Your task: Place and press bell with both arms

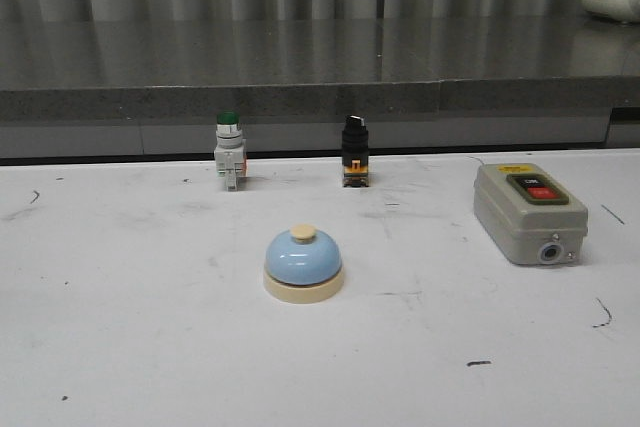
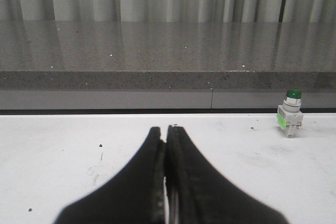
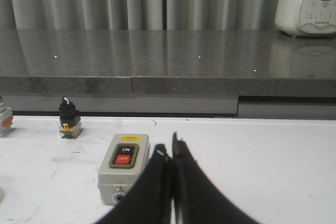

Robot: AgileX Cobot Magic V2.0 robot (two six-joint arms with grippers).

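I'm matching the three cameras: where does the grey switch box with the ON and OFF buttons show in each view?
Front view: grey switch box at right on the white table.
Left wrist view: not in it.
Right wrist view: just beside the right gripper, lower centre.
Shared landmark: grey counter ledge behind the table.

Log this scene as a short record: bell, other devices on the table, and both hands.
bell: blue dome bell upright on the white table, near the middle, nothing touching it
green button: green-capped push button at the table's back edge, behind and left of the bell
selector: black knob switch at the back edge, behind and right of the bell
switch box: grey box with ON and OFF buttons, on the right
left hand: fingers closed, empty
right hand: fingers closed, empty, near the switch box
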